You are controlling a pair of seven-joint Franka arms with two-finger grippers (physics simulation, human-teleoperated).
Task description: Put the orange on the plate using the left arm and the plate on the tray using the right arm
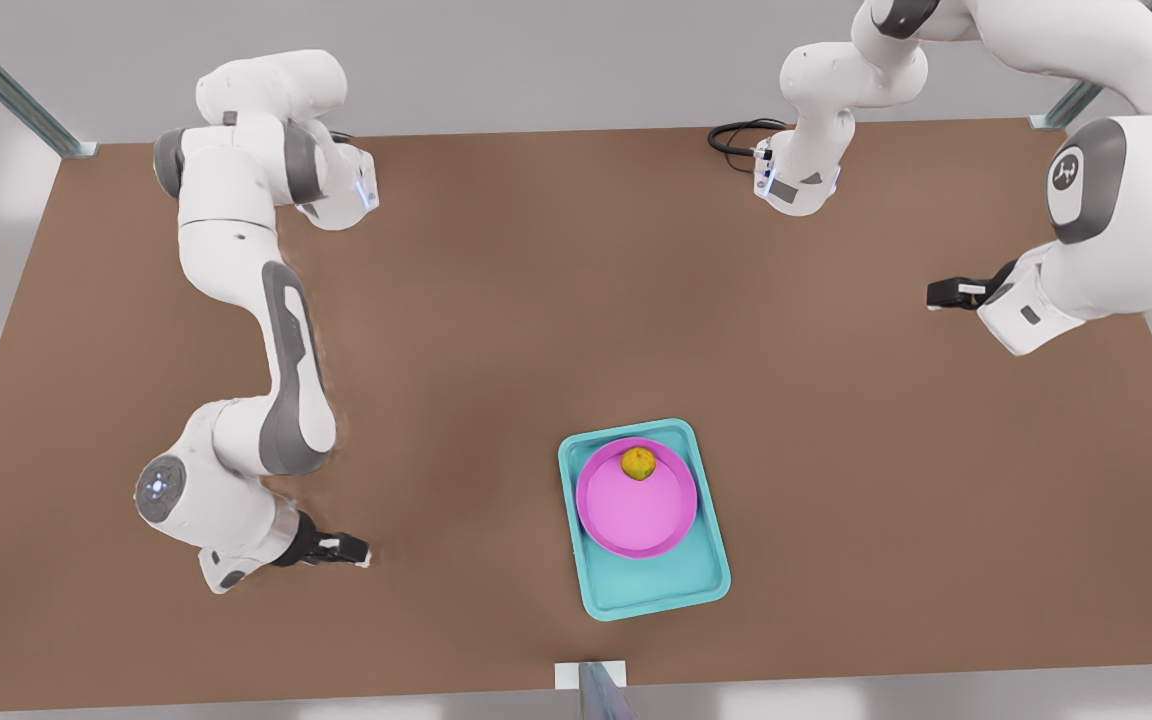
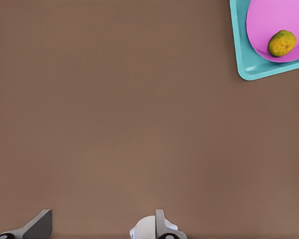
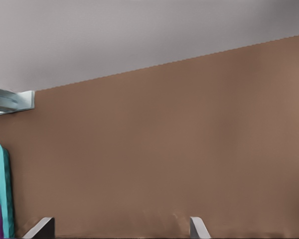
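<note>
Pink plate (image 1: 636, 515) w/ orange (image 1: 638, 463) on tray (image 1: 656, 592), L tool (image 2: 99, 226), R tool (image 3: 120, 226) both spread

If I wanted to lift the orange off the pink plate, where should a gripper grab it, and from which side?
Grip the orange across its widest middle, coming straight down from above. It is small and round and lies close to the plate's raised rim, so a sideways approach would probably bump that rim.

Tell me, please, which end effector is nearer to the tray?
Right. The right end effector is off the tray toward the front view's left; the left end effector is farther, up and rightward.
</note>
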